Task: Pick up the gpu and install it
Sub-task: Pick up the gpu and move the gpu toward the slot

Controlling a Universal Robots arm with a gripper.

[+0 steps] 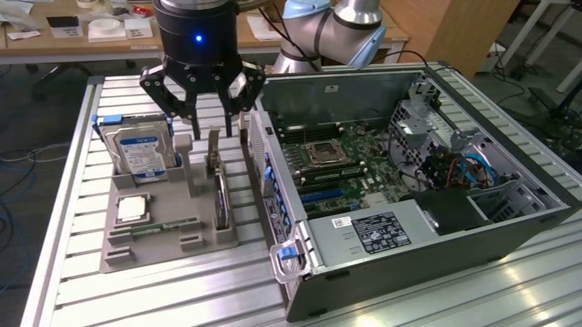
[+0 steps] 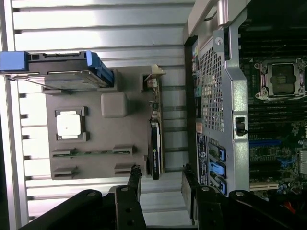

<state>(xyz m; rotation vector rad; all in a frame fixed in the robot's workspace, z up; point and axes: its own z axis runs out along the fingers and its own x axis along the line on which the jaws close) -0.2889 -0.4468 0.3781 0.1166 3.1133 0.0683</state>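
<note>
Spread wide, the hand (image 1: 218,131) hangs over the far end of a grey holder (image 1: 173,235) on the slatted metal counter (image 1: 68,225). Its dark fingers (image 1: 244,102) stand apart and grip nothing. The fingertips are still well above the gpu (image 1: 219,194), not touching it.

The gpu stands on its long edge in a slot along the holder's side on the exterior view's right. Its pale metal bracket (image 1: 212,146) is at the far end, under the hand. In the wrist view the hand (image 2: 161,171) has one finger on each side of the gpu (image 2: 155,153), with the card's line running between them.

On the exterior view's left of the gpu, a hard drive (image 1: 141,151) with a blue label stands upright at the holder's far corner. Nearer lie a square silver processor (image 1: 132,208) and a slim green memory stick (image 1: 159,227), each in its own recess.

Just beside the holder on the exterior view's right lies an open computer case (image 1: 509,225), its green board (image 1: 350,160) and empty processor socket (image 1: 325,153) facing up. The gpu is apart from the case, not yet in it.
</note>
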